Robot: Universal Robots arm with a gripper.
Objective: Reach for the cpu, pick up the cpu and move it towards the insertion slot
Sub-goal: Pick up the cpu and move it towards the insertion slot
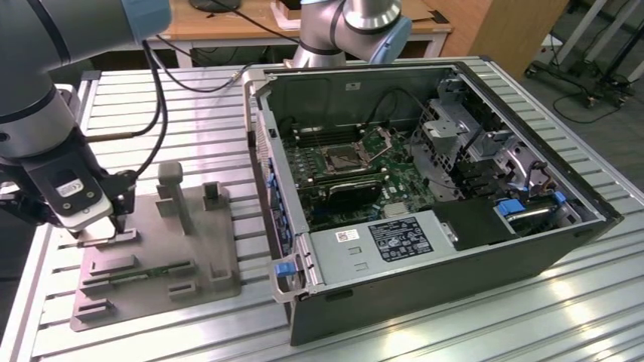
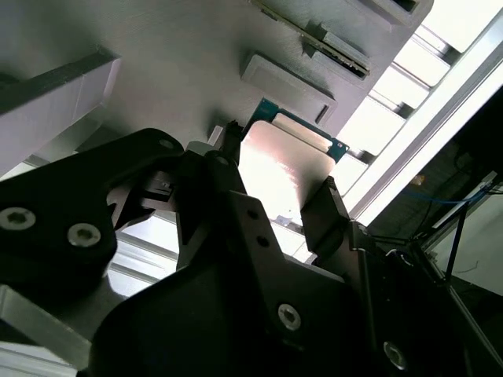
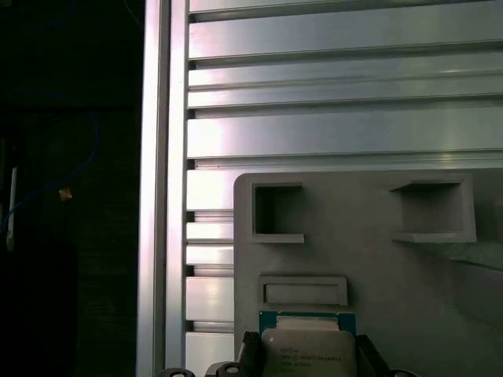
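The end effector (image 2: 279, 177) is narrow. Its two black fingers (image 2: 326, 206) sit against opposite edges of the cpu (image 2: 277, 161), so I judge it gripped. I cannot tell whether the chip has left its seat. It is at one corner of the grey plastic fixture (image 1: 161, 253), on the exterior view's left, well apart from the insertion slot (image 1: 342, 157).

The step in hand looks like the pick-up. It needs a hold on the rim alone, square to the chip and even on both sides, because a flat part like this tips easily if one finger leads. A straight, slow rise would bring it clear of the fixture's raised pockets and posts before any sideways travel. Keeping it level matters, as the underside is the delicate face (no view shows it). The slot lies deep inside the open computer case (image 1: 453, 280), whose wall stands taller than the fixture. Its hinged plate looks raised, so height is the main concern on the way over.

Fixture and case stand side by side on a desk (image 1: 473, 335) of ribbed aluminium profile. The metal is bright with glare, and its grooves could swallow a dropped part. A green memory stick (image 1: 151, 269) lies in a near recess of the fixture. At the far side are a wooden worktop (image 1: 252, 26) and black cables (image 1: 191, 79), with wheeled frames (image 1: 593, 56) at the far right of the exterior view.
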